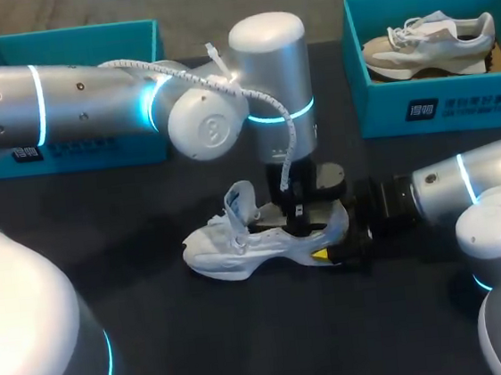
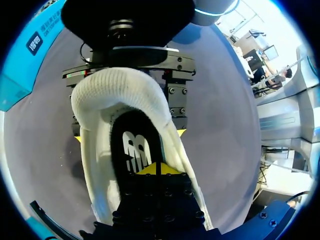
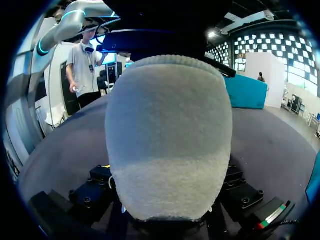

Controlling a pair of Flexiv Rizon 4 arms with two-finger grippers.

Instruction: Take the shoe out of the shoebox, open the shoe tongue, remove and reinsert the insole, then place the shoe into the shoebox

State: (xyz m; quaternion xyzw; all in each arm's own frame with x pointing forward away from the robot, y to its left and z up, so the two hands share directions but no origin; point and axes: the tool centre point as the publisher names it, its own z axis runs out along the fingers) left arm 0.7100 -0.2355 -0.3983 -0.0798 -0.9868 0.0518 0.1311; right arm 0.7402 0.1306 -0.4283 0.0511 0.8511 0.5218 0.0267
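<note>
The right hand [image 1: 327, 235] clamps the white shoe [image 1: 230, 248] by its rounded, knitted heel; the left hand [image 2: 157, 169], clenched, rests on the smooth black insole [image 2: 135, 137].

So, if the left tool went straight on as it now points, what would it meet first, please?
Probably the black insole inside the white shoe: the left tool points down into its opening, right above the insole, though the remaining gap is unclear.

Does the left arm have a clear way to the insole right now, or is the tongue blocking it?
Probably yes: the left gripper sits right over the insole inside the white shoe, with the tongue lifted clear.
</note>
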